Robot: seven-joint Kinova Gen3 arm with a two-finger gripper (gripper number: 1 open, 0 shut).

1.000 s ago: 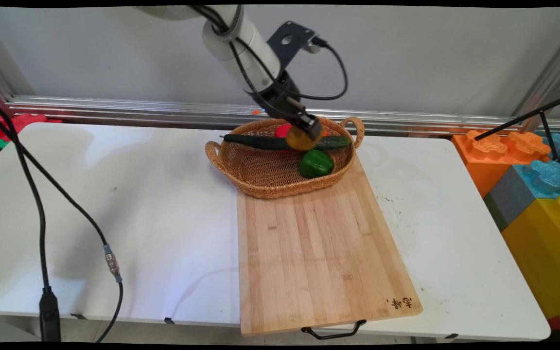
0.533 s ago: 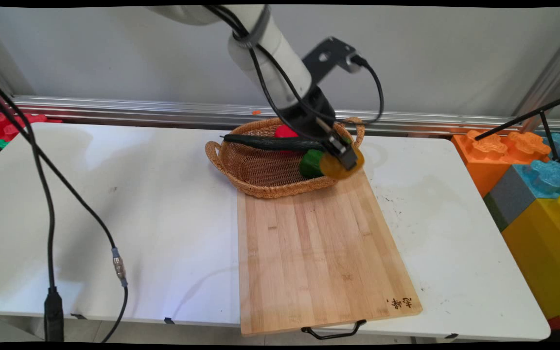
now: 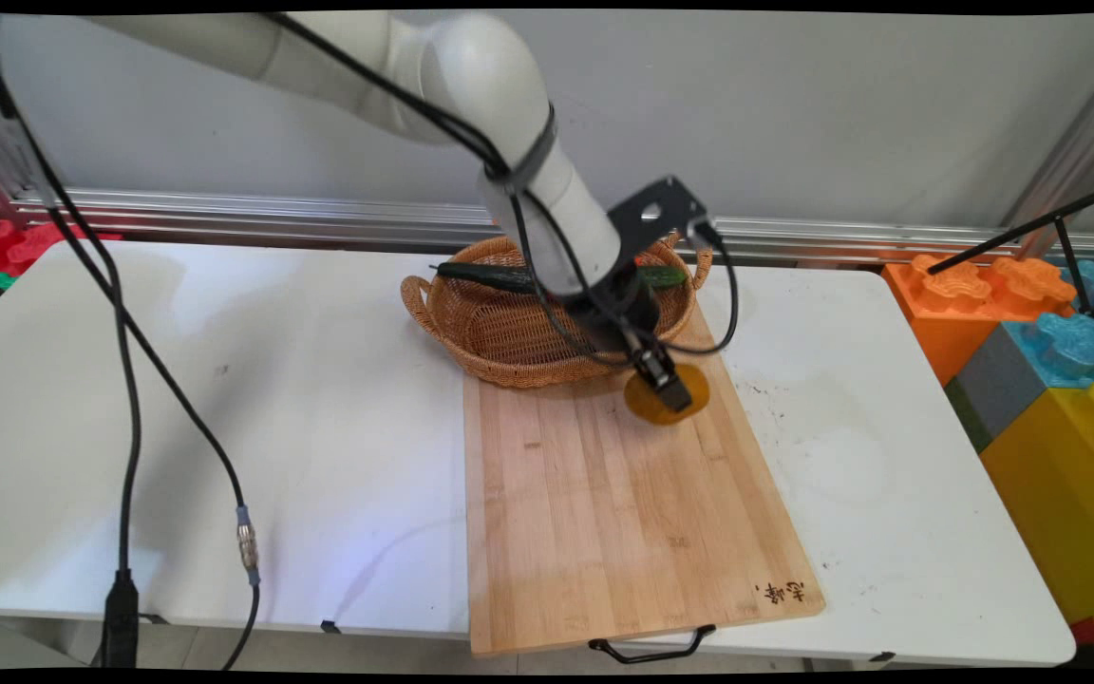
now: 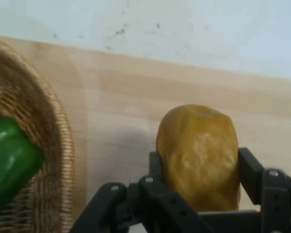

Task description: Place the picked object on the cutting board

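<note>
My gripper is shut on a yellow-brown potato and holds it just over the far end of the wooden cutting board, a little in front of the wicker basket. In the hand view the potato sits clamped between the two black fingers, with the board under it and the basket's rim at the left. A green pepper lies in the basket. A long dark cucumber lies across the basket's back, partly hidden by the arm.
Stacked coloured foam blocks stand at the table's right end. Black cables hang over the left side of the table. A metal rail runs along the wall behind. A black handle juts from the board's near edge.
The arm has carried the potato out of the basket, rightward and toward the near side, and lowered it over the board's far end. The pepper is now hidden behind the arm in the main view.
</note>
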